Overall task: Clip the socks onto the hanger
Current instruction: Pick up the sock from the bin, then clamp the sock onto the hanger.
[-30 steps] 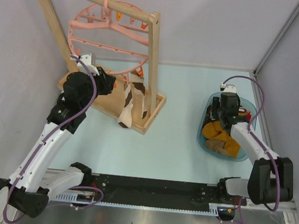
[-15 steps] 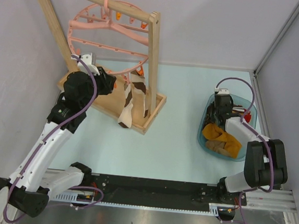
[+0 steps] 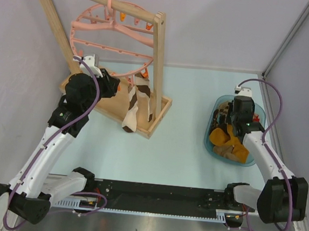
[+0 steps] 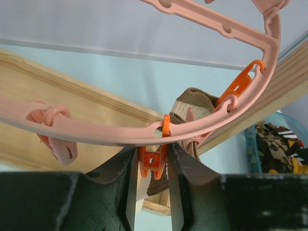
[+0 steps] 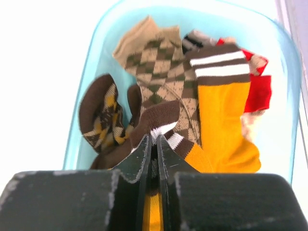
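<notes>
The pink round hanger (image 3: 112,49) hangs from the wooden rack. A cream-and-brown sock (image 3: 135,106) hangs from it, also in the left wrist view (image 4: 192,103). My left gripper (image 3: 114,85) (image 4: 149,161) is under the hanger's rim (image 4: 120,132), shut on an orange clip (image 4: 153,161). My right gripper (image 3: 230,130) (image 5: 154,139) is over the blue basin (image 3: 206,133), shut on the brown-and-white striped cuff (image 5: 161,118) of a mustard sock (image 3: 220,136). A second mustard sock (image 5: 224,110), a brown-cream argyle sock (image 5: 163,72) and a dark brown sock (image 5: 98,115) lie in the basin.
The wooden rack has an upright post (image 3: 158,56) and a tray base (image 3: 163,108) beside the hanging sock. A red sock (image 5: 260,91) lies at the basin's right wall. Grey walls stand close at the left, back and right.
My right wrist has risen a little over the basin, with the mustard sock's cuff in its jaws. The left arm has not moved.
</notes>
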